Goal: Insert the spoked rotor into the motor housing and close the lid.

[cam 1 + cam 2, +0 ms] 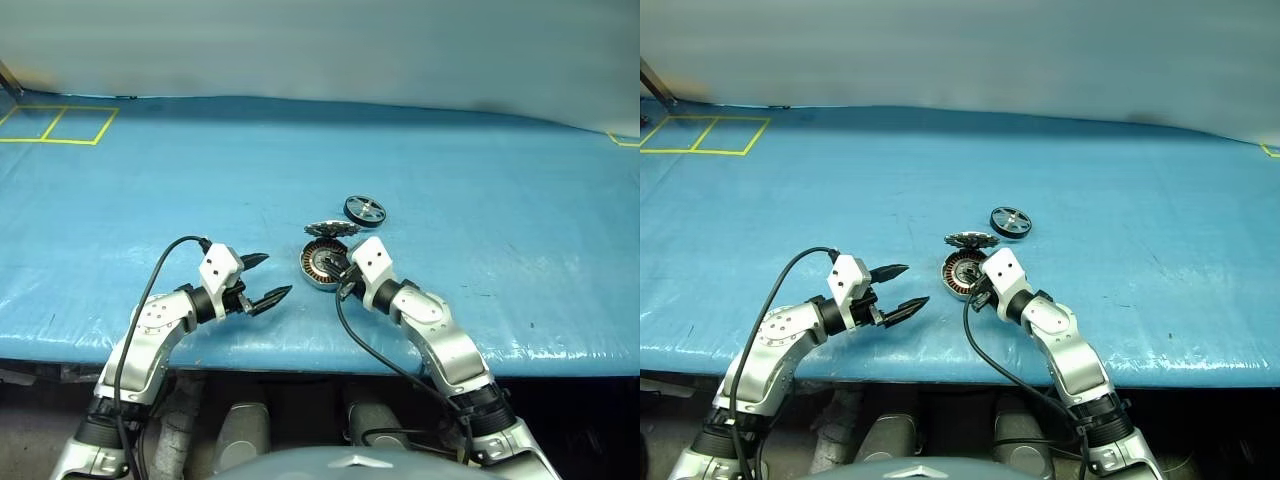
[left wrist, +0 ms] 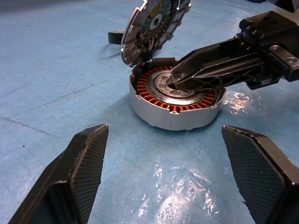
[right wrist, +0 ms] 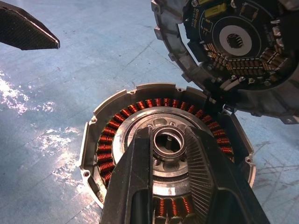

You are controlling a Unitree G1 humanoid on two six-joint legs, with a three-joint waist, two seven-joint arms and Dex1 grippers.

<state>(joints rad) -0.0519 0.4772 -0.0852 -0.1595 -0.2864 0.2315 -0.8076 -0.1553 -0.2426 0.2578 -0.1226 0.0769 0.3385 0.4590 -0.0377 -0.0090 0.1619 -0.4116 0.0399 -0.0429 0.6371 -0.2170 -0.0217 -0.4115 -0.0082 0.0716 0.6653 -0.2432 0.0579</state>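
Your right end effector (image 3: 167, 154) narrowly parted around motor housing (image 2: 175, 100) hub, perhaps gripping; left end effector (image 1: 262, 279) wide apart. Jerk risks slamming lid (image 2: 154, 25) before spoked rotor (image 1: 365, 210) is in.

Motor housing (image 1: 322, 268) lies flat on blue table, open, ring of copper windings around silver centre. Lid (image 1: 332, 229), toothed silver disc, hinged up at housing's far edge, circuit-board inner face exposed. Spoked rotor (image 1: 365, 210), black rim, silver spokes, lies flat just beyond the lid.
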